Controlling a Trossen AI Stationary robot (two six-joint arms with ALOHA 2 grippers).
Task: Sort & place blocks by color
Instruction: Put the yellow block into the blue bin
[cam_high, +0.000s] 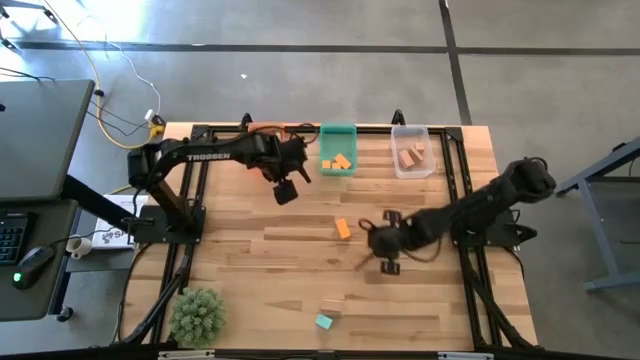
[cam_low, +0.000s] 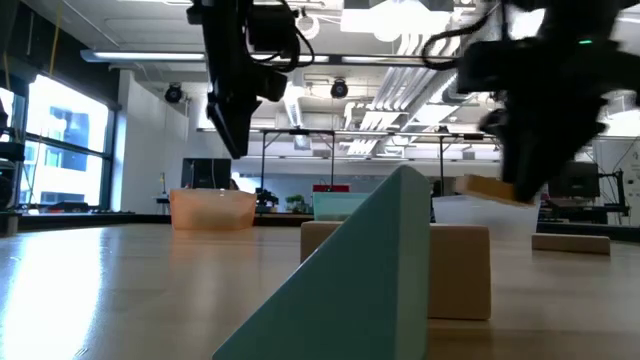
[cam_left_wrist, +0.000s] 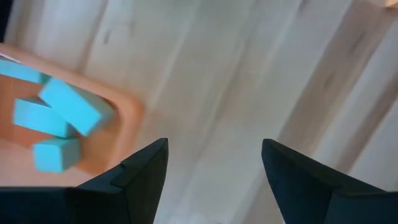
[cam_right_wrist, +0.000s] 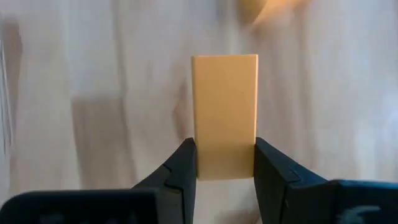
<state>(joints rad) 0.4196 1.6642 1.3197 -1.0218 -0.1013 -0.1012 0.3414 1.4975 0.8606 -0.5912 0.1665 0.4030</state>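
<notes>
1. My right gripper is clamped on an orange block; the fingers press its two long sides, and in the high view it hangs above the table a little to 4 o'clock of centre.
2. My left gripper has its fingers apart with nothing between them; it hovers toward 11 o'clock of centre, just beside the orange bin.
3. Sorted so far, as I judge it: teal blocks lie in the orange bin; orange blocks lie in the teal bin at 12 o'clock; wood blocks lie in the clear bin at 1 o'clock; so the colours seem deliberately crossed between the teal and orange bins.
4. Left loose on the table: an orange block near centre, a wood block and a teal block touching or nearly so at 6 o'clock, and another wood block under my right gripper.
5. I reckon the job is well past half; the orange block I hold most likely belongs in the teal bin, then four blocks remain.
6. The fuzzy green plant sits at 7 o'clock, well apart from everything.
</notes>
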